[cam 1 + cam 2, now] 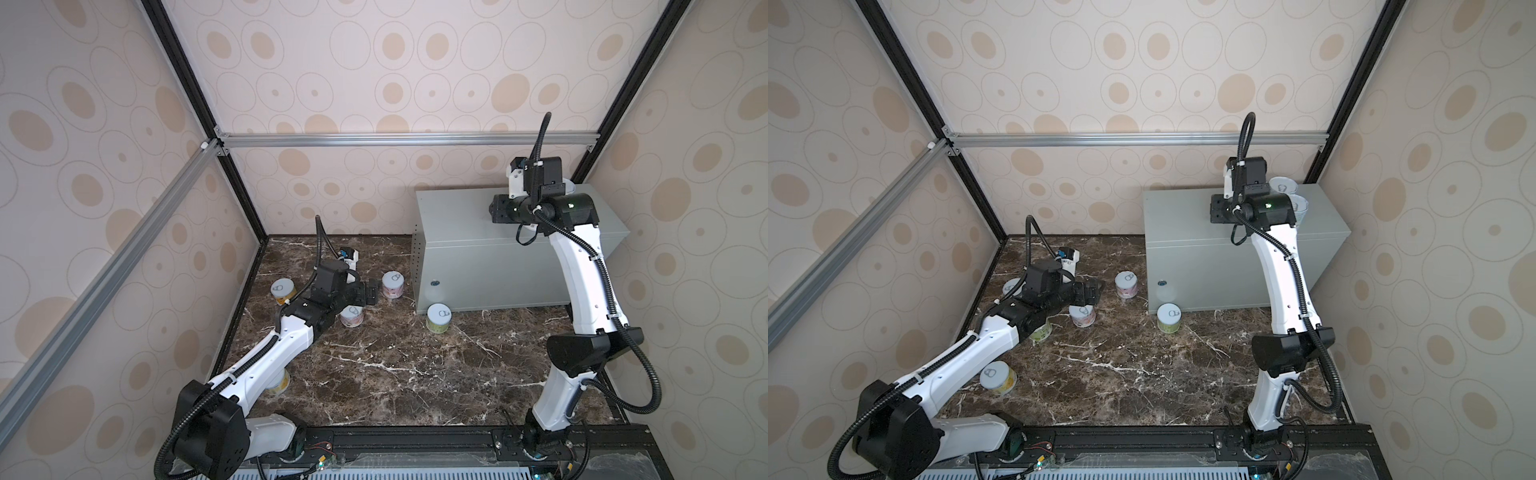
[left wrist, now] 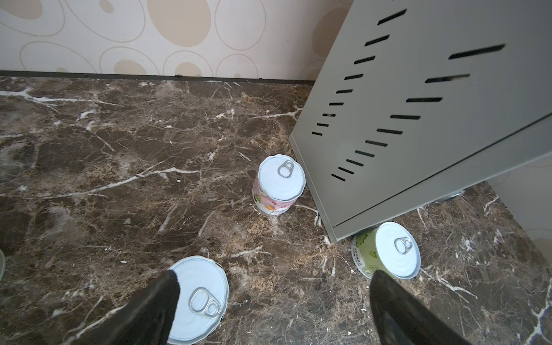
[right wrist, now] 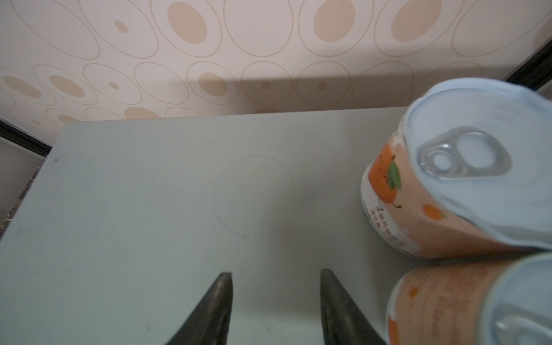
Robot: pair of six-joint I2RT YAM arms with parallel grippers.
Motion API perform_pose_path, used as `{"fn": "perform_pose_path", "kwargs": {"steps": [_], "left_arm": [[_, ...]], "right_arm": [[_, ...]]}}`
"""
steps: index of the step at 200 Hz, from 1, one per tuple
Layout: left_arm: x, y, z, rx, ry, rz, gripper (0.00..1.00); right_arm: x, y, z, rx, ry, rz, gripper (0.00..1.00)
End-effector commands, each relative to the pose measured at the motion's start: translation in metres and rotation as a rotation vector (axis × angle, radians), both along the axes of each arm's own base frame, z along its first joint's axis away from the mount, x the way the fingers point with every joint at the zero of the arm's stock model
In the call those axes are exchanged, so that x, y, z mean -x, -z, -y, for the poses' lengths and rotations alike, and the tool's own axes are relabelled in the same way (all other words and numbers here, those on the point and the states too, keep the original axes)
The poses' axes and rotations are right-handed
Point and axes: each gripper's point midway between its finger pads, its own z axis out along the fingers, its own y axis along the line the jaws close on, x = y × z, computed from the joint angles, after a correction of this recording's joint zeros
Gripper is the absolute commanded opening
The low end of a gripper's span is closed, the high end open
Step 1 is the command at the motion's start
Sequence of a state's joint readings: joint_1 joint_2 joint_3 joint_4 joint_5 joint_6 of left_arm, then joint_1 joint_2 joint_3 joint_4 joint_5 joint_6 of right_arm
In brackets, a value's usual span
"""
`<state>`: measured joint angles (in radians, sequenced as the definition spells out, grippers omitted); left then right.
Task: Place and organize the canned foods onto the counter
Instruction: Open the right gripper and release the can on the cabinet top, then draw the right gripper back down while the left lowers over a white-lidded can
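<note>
Centring counts: left tool (image 2: pixel 274 274), spread wide, must straddle the nearest tin (image 2: pixel 200 298) before closing; right tool (image 3: pixel 276 273) hovers parted, empty, over the desk (image 1: pixel 457 216) at frame right.

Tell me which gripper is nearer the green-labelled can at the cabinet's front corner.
Left. The left gripper hovers open well above the marble surface by the pink-labelled cans, left of the green can; the right gripper is up over the counter top.

Orange-labelled tin (image 3: pixel 400 206), light-grey counter (image 3: pixel 149 194), brown white-veined marble surface (image 1: pixel 395 374).
</note>
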<state>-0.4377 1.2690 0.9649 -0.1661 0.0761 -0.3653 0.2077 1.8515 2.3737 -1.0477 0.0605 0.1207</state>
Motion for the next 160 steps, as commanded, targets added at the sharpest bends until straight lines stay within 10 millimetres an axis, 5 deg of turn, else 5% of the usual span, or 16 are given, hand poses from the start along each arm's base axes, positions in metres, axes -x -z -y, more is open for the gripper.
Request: {"fn": "perform_pose_path", "kwargs": {"steps": [1, 30, 64, 116, 160], "left_arm": [[-0.005, -0.005, -0.006, -0.024, -0.021, 0.015, 0.99], [-0.006, -0.006, -0.011, -0.043, -0.045, 0.020, 0.99], [-0.006, -0.015, -0.019, -0.057, -0.076, 0.035, 0.99], [-0.003, -0.020, -0.026, -0.063, -0.110, 0.037, 0.99], [0.006, 0.005, -0.034, -0.074, -0.141, -0.012, 0.99]], "right_arm": [[0.023, -0.038, -0.003, 0.021, -0.019, 0.087, 0.54], [0.038, -0.049, -0.018, 0.027, -0.074, 0.116, 0.63], [0.065, -0.059, -0.058, 0.022, -0.191, 0.156, 0.76], [0.101, -0.032, -0.102, -0.023, -0.339, 0.151, 0.90], [0.127, -0.001, -0.125, -0.150, -0.433, 0.159, 0.97]]}}
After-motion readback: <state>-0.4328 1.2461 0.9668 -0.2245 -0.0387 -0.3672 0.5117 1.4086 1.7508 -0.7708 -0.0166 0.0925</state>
